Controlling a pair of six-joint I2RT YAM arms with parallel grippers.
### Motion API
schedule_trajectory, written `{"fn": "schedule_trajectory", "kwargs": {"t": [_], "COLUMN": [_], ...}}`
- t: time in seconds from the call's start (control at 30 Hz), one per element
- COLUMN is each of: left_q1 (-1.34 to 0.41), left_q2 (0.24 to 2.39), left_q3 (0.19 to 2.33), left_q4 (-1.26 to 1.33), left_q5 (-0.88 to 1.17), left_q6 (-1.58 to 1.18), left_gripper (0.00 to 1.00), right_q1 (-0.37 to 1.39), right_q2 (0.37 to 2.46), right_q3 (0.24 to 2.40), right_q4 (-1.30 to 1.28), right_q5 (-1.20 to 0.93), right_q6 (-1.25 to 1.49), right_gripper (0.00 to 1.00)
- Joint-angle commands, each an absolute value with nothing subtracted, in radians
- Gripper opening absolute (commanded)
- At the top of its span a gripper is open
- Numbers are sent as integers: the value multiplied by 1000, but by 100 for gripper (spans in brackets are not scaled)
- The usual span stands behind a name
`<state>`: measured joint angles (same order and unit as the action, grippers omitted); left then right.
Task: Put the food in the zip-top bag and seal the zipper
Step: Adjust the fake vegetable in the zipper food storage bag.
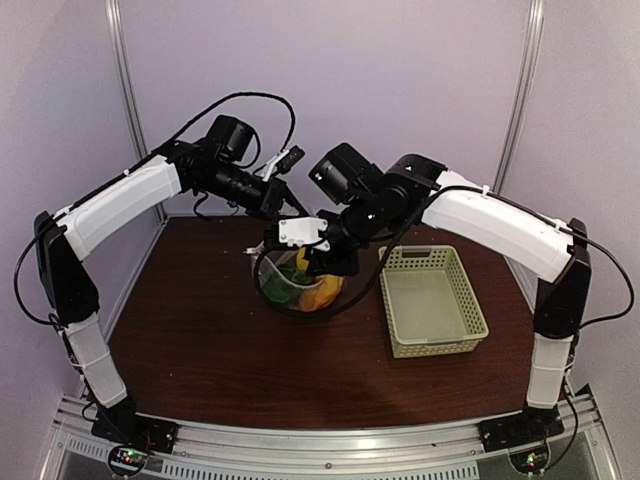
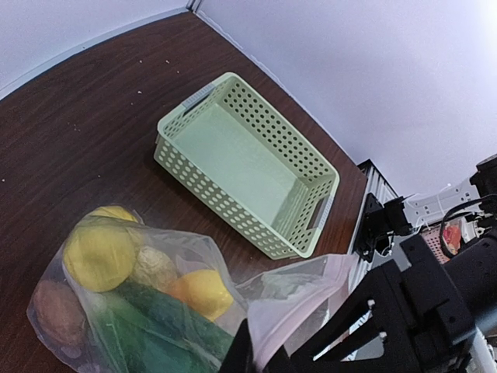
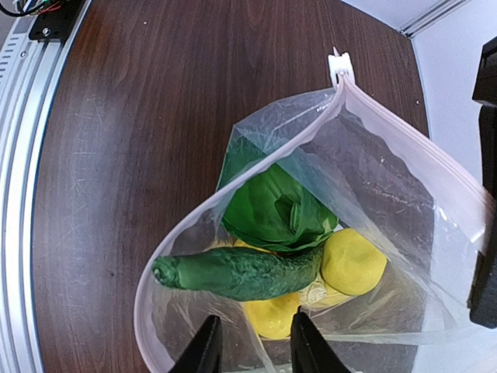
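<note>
The bag [image 1: 300, 290] stands at centre frame in the top view, on the table [image 1: 200, 340], bulging with the food [image 1: 320, 296]. The basket [image 1: 440, 347] sits just right of it with no food showing inside, so the loading looks done and the sealing is what remains.

In the left wrist view the bag fills the lower left, with the lemons [image 2: 97, 252] pressed against its film. Its upper edge runs up into the left gripper [image 2: 268, 359] at the bottom edge of the frame. That gripper is clenched on the bag, probably to keep the mouth high so nothing spills and the rim stays taut.

In the right wrist view the mouth gapes across the middle of the frame, and the cucumber [image 3: 233, 272] lies over the lemons. The zipper [image 3: 404, 128] runs down the right side, not yet joined. The right gripper [image 3: 256, 350], at bottom centre, has its jaws apart and straddles the near rim; whether they touch the film is hard to tell. That stance would suit a pinch on the rim to start the seal.
</note>
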<state>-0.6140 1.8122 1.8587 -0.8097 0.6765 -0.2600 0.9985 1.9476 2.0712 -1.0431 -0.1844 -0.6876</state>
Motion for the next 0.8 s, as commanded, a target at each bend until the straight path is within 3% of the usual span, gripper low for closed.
{"fn": "schedule_trajectory", "kwargs": {"t": [0.0,0.77], "left_q1": [-609,-609], "left_q2": [1784,1784], "left_q3": [1853,1838], "left_q4": [-766,-748], "left_q5": [702,713], "left_q6": [-262,-275], "left_gripper": [5,5], "right_q1": [999,1074], "right_q2": [1902,2045], "right_q3": [2068,2197], "right_q4": [-1088,-1137], "right_q5": [-164,-165], "right_q6": [-741,-815], "right_gripper": [35,36]}}
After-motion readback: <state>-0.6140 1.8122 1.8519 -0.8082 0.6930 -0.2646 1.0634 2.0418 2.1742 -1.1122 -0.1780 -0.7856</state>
